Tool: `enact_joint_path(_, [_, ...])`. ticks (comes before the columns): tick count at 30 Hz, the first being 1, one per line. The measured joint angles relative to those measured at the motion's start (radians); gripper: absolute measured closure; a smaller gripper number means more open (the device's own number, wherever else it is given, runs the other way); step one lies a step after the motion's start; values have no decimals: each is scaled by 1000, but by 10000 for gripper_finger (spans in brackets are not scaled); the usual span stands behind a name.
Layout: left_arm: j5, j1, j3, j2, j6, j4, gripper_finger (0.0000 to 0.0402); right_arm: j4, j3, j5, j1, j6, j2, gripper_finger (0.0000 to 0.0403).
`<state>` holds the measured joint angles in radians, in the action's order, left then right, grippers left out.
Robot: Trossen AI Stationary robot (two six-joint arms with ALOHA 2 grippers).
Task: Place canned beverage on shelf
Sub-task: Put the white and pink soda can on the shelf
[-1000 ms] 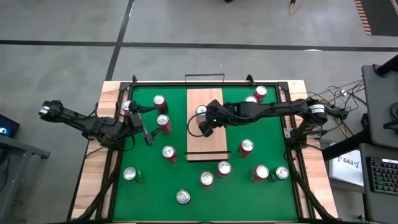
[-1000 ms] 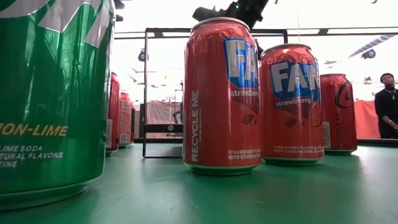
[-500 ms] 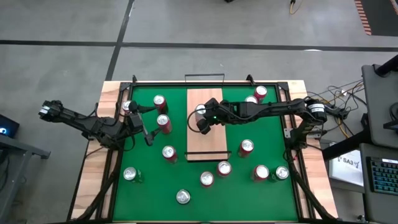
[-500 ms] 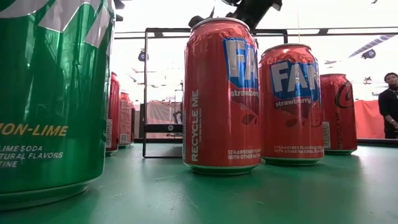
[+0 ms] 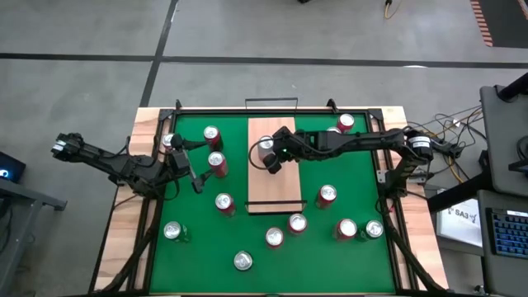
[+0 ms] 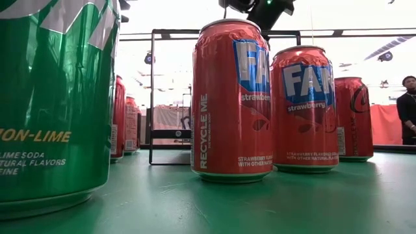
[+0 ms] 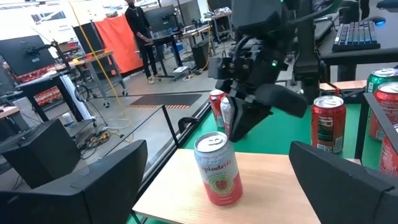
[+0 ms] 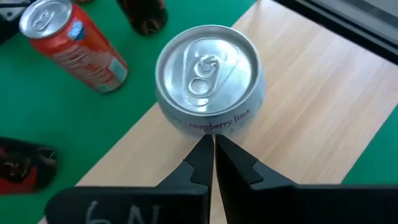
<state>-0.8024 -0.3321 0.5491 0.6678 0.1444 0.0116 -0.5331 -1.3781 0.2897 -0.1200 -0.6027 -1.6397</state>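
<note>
A silver can [image 5: 265, 148] with a pink and white label stands upright on the shelf [image 5: 272, 186], near the shelf's far end and close to its left edge. The shelf is a long pale wood board that lies in the middle of the green mat [image 5: 198, 239] on the worktop [image 5: 124, 239].

The right end effector [image 5: 273, 165] hangs over the shelf, just beside the silver can. Its two fingers are pressed tight together and hold nothing. In the right wrist view the finger tips [image 8: 208, 149] sit right next to the can [image 8: 208, 78], and I cannot tell if they touch it.

The left end effector [image 5: 195, 173] waits over the left side of the mat, well apart from the shelf. Its fingers are spread wide and have nothing between them. In the left wrist view it looks across at the silver can [image 7: 217, 168] and the right arm behind it.

Many other cans stand around on the mat. A red can [image 5: 217, 163] is just left of the shelf. Another red can [image 5: 326, 195] stands to the right of it. A big green can [image 6: 55, 104] and a red strawberry can [image 6: 231, 97] fill the low view.
</note>
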Motion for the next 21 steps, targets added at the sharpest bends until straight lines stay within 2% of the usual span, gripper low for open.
enact_joint_path(7, [0, 0, 0, 0, 0, 0, 25, -9, 0, -36, 7, 14, 0, 394])
enact_joint_path(12, [0, 0, 0, 0, 0, -12, 25, -55, 0, -13, 5, -20, 0, 394])
enact_joint_path(16, [0, 0, 0, 0, 0, -14, 25, -36, 0, 25, -11, -5, -21, 394])
enact_joint_path(21, [0, 0, 0, 0, 0, -13, 25, 24, -6, 2, -14, 63, -64, 394])
